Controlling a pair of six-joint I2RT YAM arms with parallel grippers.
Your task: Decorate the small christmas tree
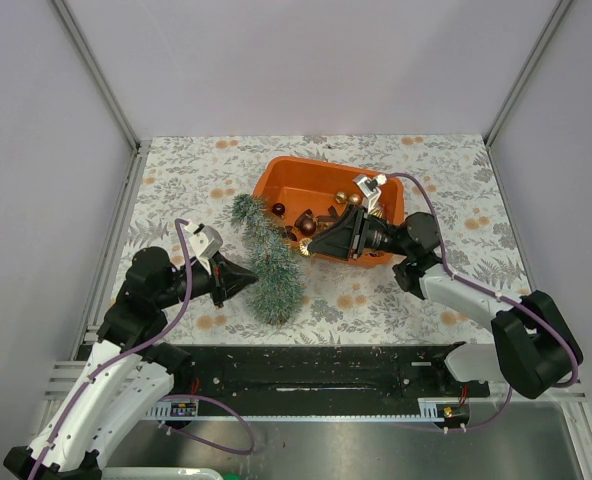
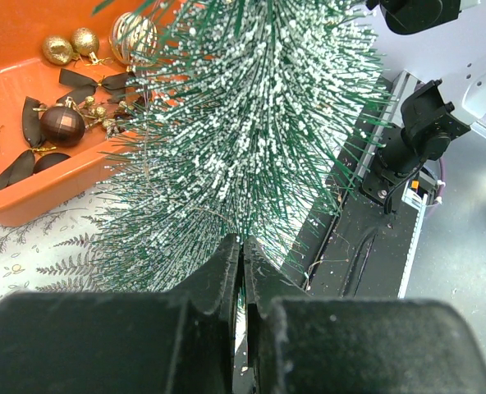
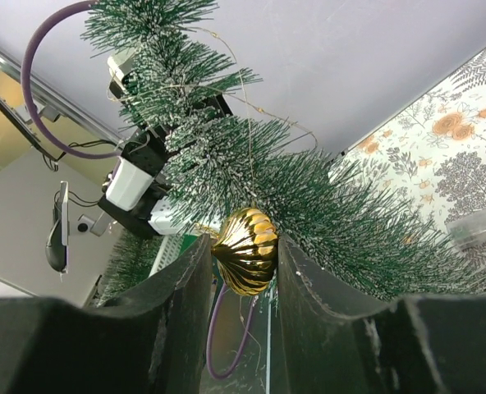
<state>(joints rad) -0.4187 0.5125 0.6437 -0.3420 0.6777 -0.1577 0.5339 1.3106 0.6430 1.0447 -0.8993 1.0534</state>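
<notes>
The small christmas tree (image 1: 266, 255) stands upright on the flowered cloth. My left gripper (image 1: 254, 279) is well above its base, and in the left wrist view its jaws (image 2: 243, 244) are pressed together in the tree's (image 2: 243, 123) needles. From the tray side, my right gripper (image 1: 306, 246) reaches the tree's middle. In the right wrist view it (image 3: 245, 250) is shut on a ribbed gold bauble (image 3: 247, 246), held right against the frosted branches (image 3: 309, 197).
The orange tray (image 2: 29, 197) holds several loose baubles, a dark red one (image 2: 61, 123) and gold ones (image 2: 71, 45), with dark ribbons. A black rail (image 1: 306, 365) runs along the table's near edge. Grey walls enclose three sides.
</notes>
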